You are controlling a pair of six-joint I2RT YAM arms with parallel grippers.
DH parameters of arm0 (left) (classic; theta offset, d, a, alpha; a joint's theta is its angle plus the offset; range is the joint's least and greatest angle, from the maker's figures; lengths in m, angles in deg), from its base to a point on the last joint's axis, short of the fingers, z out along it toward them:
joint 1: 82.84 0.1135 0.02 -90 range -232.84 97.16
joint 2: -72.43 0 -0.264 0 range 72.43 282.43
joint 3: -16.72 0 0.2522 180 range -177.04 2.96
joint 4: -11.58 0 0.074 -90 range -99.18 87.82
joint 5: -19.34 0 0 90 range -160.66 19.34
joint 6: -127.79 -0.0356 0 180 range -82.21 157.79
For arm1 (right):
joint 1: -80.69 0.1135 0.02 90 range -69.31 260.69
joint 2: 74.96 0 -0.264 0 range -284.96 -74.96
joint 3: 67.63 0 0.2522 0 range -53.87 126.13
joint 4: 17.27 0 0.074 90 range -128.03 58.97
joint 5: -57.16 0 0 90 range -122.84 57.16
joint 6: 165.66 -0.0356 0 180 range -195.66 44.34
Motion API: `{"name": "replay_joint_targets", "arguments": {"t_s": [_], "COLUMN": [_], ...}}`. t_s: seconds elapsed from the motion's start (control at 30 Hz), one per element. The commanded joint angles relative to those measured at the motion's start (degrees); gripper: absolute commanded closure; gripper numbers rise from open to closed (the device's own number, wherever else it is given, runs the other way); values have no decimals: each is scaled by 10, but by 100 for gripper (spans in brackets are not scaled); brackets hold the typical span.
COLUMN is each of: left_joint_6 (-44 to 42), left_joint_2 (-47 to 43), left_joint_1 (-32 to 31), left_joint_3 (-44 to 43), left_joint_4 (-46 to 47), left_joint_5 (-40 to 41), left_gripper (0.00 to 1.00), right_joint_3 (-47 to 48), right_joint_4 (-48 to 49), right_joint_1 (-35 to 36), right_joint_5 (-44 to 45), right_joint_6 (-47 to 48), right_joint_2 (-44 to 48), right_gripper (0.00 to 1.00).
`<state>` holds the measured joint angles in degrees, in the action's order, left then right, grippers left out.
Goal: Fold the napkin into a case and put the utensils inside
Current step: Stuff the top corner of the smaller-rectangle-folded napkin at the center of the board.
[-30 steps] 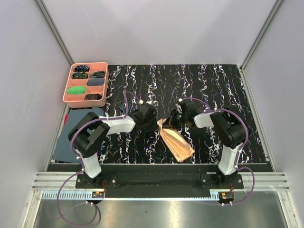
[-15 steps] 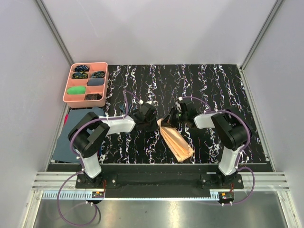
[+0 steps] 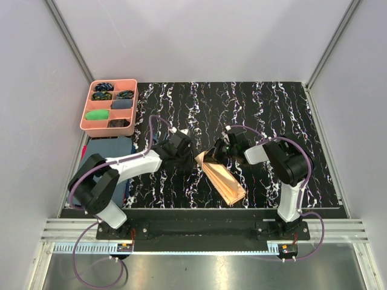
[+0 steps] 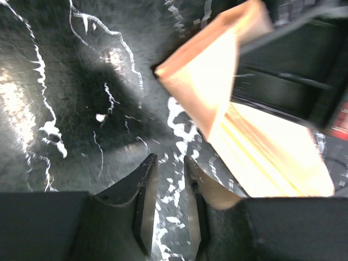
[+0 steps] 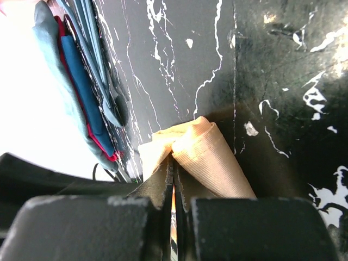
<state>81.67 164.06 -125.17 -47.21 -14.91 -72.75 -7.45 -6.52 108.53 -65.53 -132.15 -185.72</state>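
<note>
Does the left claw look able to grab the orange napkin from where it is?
Probably yes. The left claw hangs beside the raised end of the napkin, only bare marbled table between them, its jaws slightly apart and empty. The right claw pinches that same end, leaving little room.

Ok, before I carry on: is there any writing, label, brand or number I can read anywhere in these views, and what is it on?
No readable text in any view.
napkin, pink tray, marbled mat: no print; the white on the mat is only veining.
Small fittings at the arm bases: too small to read.
Red patch at the edge of the left wrist view: blurred, cannot tell whether it is a label.
</note>
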Motion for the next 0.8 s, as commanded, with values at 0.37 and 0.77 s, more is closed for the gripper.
{"name": "replay_joint_targets", "arguments": {"t_s": [0.37, 0.77], "left_joint_6": [-10, -5], "left_joint_2": [42, 34], "left_joint_1": [17, 17], "left_joint_3": [-67, -62], "left_joint_4": [55, 76], "left_joint_5": [14, -8], "left_gripper": [79, 79], "right_joint_3": [32, -22], "right_joint_4": [-146, -305], "right_joint_1": [2, -52], "right_joint_5": [14, 48], "right_joint_6": [59, 135], "right_joint_2": [81, 220], "right_gripper": [98, 94]}}
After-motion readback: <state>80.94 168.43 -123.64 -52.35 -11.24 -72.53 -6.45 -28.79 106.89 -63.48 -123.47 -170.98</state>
